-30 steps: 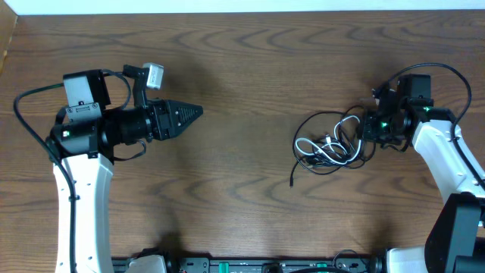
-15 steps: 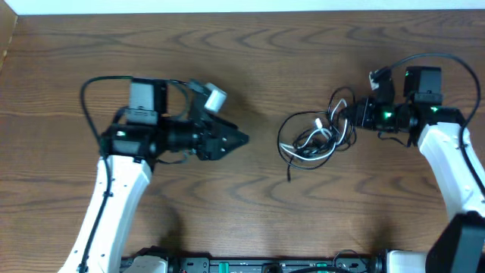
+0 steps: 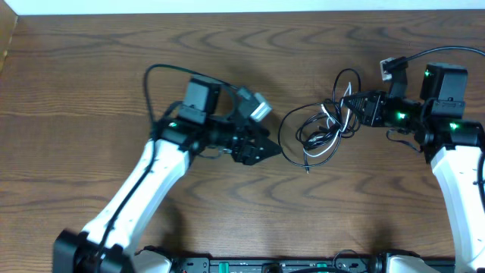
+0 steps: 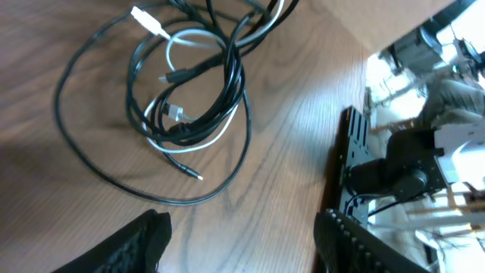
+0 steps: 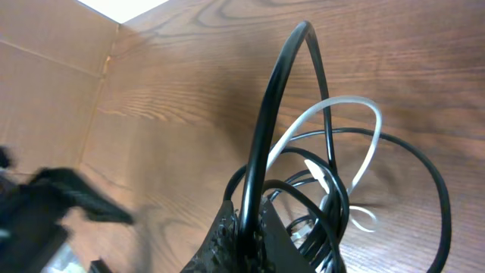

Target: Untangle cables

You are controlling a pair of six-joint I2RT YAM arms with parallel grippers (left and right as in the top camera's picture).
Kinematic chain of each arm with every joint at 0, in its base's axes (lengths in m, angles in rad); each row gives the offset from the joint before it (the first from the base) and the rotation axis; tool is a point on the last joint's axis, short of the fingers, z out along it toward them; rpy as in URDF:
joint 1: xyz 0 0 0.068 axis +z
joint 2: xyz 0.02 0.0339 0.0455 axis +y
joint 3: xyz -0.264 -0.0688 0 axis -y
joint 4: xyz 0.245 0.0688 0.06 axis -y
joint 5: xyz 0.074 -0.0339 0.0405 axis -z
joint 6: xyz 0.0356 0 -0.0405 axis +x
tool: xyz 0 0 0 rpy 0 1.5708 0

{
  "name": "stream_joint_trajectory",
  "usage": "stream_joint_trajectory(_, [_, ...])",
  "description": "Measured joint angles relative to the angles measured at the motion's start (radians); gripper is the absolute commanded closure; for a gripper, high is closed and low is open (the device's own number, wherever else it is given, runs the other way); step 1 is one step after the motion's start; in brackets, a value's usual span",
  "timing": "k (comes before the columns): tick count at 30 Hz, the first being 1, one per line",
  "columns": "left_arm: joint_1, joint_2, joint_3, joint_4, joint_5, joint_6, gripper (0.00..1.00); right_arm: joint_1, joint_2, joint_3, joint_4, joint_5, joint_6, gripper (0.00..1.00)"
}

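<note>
Change over the last second: left arm has swung in from the left side of the table (image 3: 227, 61) to centre, and the left gripper (image 3: 267, 149) now sits just left of the cables (image 3: 318, 133), not touching them. Its jaws have parted on the way in; the left wrist view shows both fingers spread well apart with bare wood between them. Right gripper (image 3: 356, 102) has carried its end of the bundle up and leftward, and is pressed together on a loop of the black cable (image 5: 276, 98), which arches stiffly up out of its fingertips. The bundle hangs centre-right above the table, between the two grippers, its right side lifted and the rest hanging clear of the wood. Judgement: one end is anchored and the bundle presented; the left claw looks set for a second hold, so the pulling apart is not yet begun. Materials: the black cable is thin, glossy and round in section, springy enough to hold wide open loops. The white cable (image 4: 204, 140) is thinner-looking, smooth, threaded through the black coils near the middle. A small white plug (image 4: 148, 21) hangs free at the top edge; a slim black plug tip (image 4: 189, 171) points out below the knot. The table is dark wood-grain, matte and flat.
</note>
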Motion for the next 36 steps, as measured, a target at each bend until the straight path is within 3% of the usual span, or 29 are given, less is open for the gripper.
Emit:
stream_joint_trajectory(12, [-0.083, 0.166, -0.001, 0.216, -0.014, 0.068, 0.27, 0.0, -0.007, 0.0, -0.019, -0.078, 0.018, 0.99])
stream_joint_trajectory(21, [-0.15, 0.166, -0.001, 0.237, -0.014, 0.169, 0.27, 0.0, -0.007, 0.0, -0.017, -0.146, 0.024, 0.99])
stream_joint_trajectory(29, [-0.169, 0.184, -0.001, 0.238, -0.014, 0.174, 0.27, 0.0, -0.007, 0.0, -0.013, -0.19, 0.04, 0.99])
stream_joint_trajectory(31, [-0.177, 0.196, -0.001, 0.24, -0.014, 0.177, 0.38, 0.0, -0.007, 0.0, -0.011, -0.206, 0.041, 0.99])
stream_joint_trajectory(35, [-0.184, 0.217, -0.001, 0.245, -0.014, 0.192, 0.88, 0.0, -0.007, 0.0, -0.01, -0.221, 0.043, 0.99])
stream_joint_trajectory(36, [-0.184, 0.224, -0.001, 0.244, -0.015, 0.192, 0.92, 0.0, -0.007, 0.0, -0.01, -0.224, 0.043, 0.99])
